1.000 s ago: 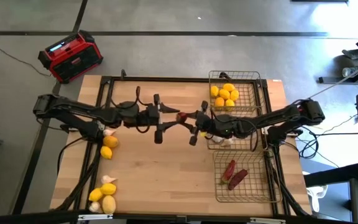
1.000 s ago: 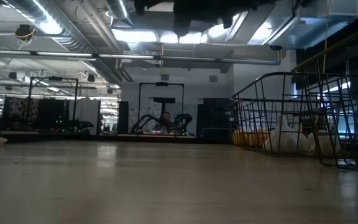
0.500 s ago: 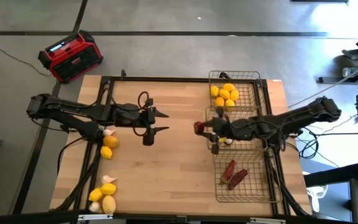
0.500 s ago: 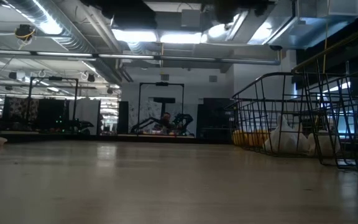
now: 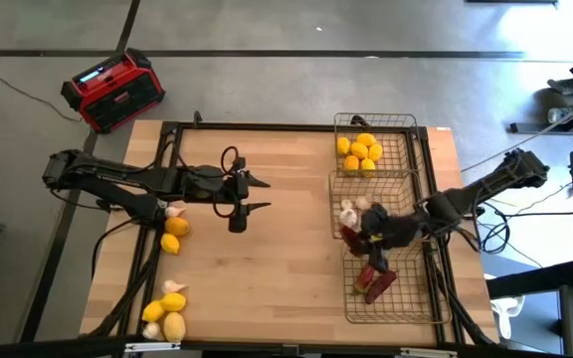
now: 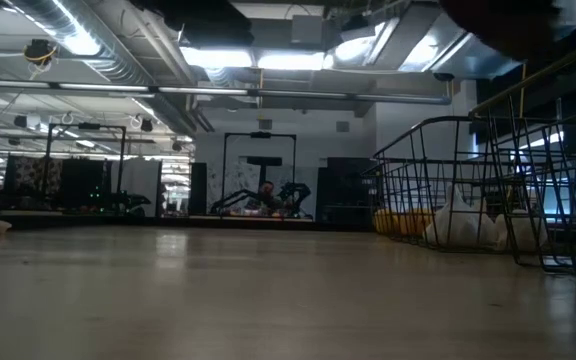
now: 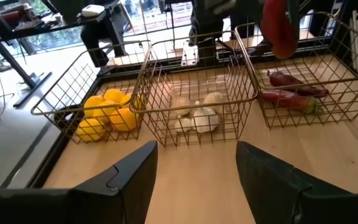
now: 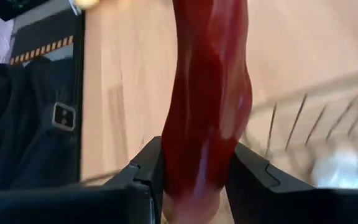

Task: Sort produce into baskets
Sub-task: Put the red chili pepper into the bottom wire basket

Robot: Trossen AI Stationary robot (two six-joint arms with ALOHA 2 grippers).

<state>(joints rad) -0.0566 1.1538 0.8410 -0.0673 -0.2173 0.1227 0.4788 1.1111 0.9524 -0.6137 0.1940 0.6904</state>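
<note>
The pale wooden table, framed by black metal rails, carries three square bronze wire-mesh baskets in a row down its right side. The far basket holds round yellow-orange lemons, the middle basket holds small white garlic bulbs, and the near basket holds two elongated dark red chili peppers.

The two dark arms reach in from opposite sides. The left gripper hangs over the bare middle of the table, its fingers spread apart with nothing between them, facing the row of baskets. The right gripper is over the boundary between the middle and near baskets, and its fingers are clamped on a dark red chili pepper; from the left wrist view that pepper hangs above the baskets, though whether it sits over the middle or the near one is hard to judge.

A red-and-black boxy radio stands on the floor beyond the table's far left corner.

Loose produce lies at the left edge: two yellow-orange fruits with a garlic bulb beside the left arm, and a cluster of lemons and garlic at the near left corner.
</note>
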